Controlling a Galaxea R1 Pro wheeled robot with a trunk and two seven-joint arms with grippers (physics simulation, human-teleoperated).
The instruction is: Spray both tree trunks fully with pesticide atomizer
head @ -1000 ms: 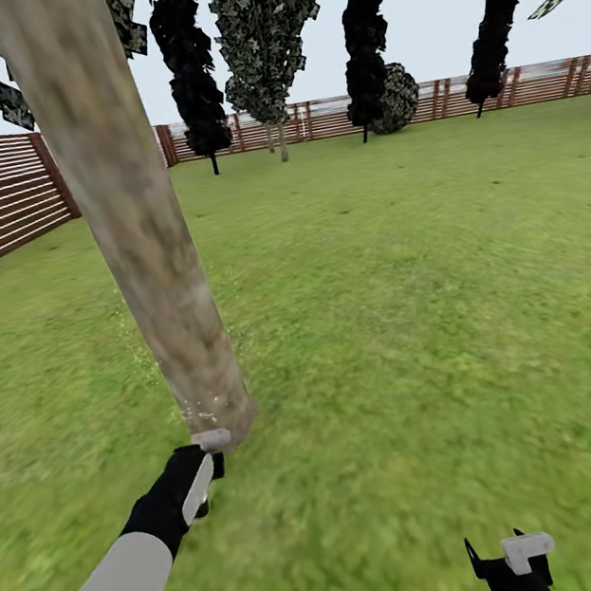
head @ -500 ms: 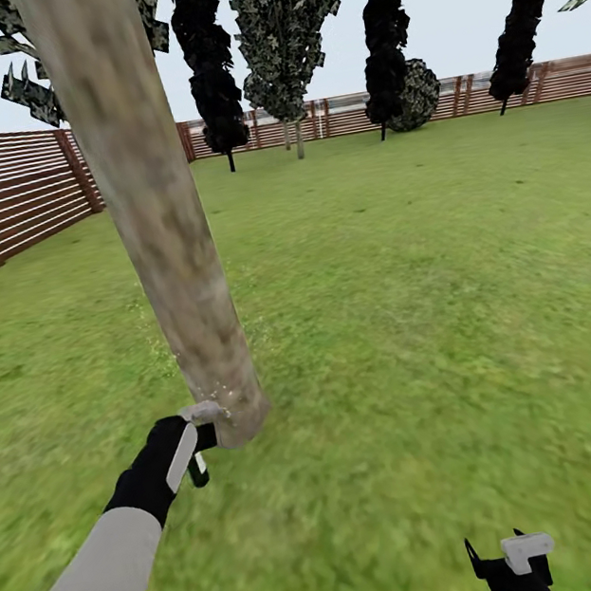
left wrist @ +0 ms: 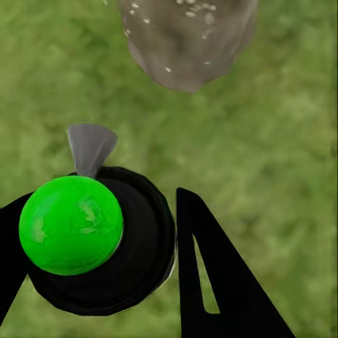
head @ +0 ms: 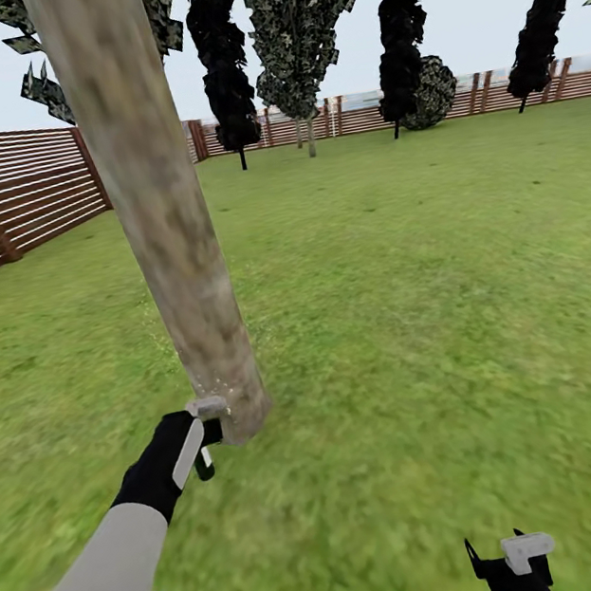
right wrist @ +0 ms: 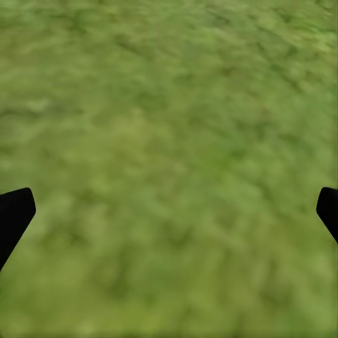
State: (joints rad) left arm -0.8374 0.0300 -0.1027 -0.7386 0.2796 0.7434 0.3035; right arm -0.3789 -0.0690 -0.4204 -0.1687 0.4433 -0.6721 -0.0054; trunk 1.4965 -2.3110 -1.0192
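A thick mottled grey-brown tree trunk (head: 161,212) leans up from the lawn right in front of me. My left gripper (head: 206,424) is at its base, shut on the pesticide atomizer (head: 204,463). In the left wrist view the atomizer (left wrist: 134,232) is a black round body with a bright green top and a grey nozzle (left wrist: 89,146) aimed towards the trunk base (left wrist: 186,42). Tiny white specks of pesticide (left wrist: 169,69) dot that base. My right gripper (head: 517,555) hangs low at the right over bare grass, its fingers (right wrist: 15,215) wide open.
A brown slat fence (head: 19,193) runs along the left and the far side. Another tree with a mottled crown (head: 300,25) and pale trunk stands far back among dark narrow trees (head: 224,67) and a round bush (head: 435,91). Open lawn (head: 406,267) spreads to the right.
The whole head view has shifted, so the camera moved. Against the trunk, my left gripper with the atomizer has risen slightly from the foot of the base. The right gripper stays put.
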